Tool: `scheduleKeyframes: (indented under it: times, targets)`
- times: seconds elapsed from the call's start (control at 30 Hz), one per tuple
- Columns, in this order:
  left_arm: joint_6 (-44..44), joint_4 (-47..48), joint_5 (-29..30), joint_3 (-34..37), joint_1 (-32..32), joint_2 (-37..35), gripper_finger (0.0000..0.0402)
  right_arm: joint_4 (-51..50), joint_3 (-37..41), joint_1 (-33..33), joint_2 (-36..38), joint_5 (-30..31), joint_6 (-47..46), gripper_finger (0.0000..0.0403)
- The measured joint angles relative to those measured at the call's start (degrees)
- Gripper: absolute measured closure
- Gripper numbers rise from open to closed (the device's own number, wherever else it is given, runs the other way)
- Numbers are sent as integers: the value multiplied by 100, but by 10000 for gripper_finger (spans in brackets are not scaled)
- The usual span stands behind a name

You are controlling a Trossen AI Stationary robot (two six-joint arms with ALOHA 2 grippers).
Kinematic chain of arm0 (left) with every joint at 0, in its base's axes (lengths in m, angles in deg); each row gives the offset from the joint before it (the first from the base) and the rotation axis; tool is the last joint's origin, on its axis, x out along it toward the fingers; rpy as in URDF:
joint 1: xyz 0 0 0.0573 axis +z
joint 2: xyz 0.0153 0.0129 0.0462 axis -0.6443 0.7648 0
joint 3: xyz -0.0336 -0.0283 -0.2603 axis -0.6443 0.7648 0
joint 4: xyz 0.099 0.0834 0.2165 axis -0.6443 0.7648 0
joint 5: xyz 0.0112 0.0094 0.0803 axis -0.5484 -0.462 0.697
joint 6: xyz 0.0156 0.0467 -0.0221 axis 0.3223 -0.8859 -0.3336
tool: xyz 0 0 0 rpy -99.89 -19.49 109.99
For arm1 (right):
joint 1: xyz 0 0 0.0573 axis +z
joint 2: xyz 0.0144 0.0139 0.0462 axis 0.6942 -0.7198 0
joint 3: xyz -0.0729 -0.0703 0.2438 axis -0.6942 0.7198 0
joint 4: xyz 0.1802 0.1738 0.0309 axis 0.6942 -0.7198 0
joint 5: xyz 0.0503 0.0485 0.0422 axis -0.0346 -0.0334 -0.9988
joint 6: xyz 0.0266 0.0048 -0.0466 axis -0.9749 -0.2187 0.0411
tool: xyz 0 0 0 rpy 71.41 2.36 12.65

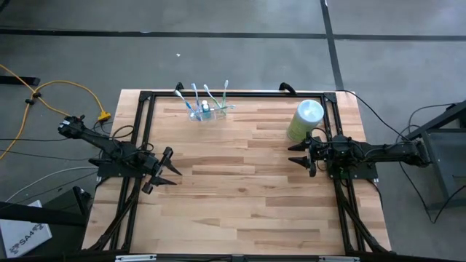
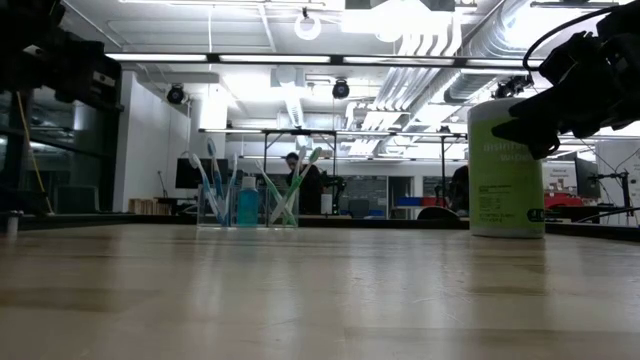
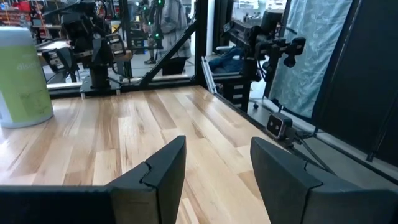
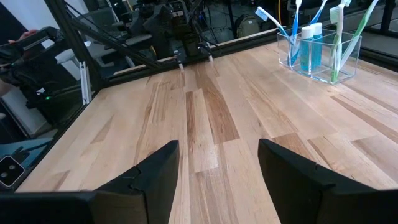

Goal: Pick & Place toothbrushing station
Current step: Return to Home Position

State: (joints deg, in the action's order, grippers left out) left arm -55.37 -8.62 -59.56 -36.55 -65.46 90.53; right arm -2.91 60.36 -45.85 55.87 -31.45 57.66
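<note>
Holding upright toothbrushes point(image 1: 195, 96), the toothbrushing station point(image 1: 206, 113) is set well beyond both jaws; left gripper point(image 1: 172, 169) and right gripper point(image 1: 295, 155) are held wide and empty, presumably for homing.

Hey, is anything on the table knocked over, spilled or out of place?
Nothing stands out. The clear organizer stands upright near the far edge of the table, with toothbrushes leaning inside it. The green canister is upright beside the right hand. That hand and the left hand are open and empty.
</note>
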Motion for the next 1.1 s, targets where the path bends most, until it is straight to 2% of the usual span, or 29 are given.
scheduleKeyframes:
  times: [0.17,0.37,1.1]
  targets:
    - [156,455,38,-1,-2,-231,227,-2,0,2,2,2,0,192]
    - [194,983,25,-8,0,-1005,227,-2,0,2,2,0,0,192]
    - [70,901,-93,16,3,-990,227,-2,0,2,0,0,0,192]
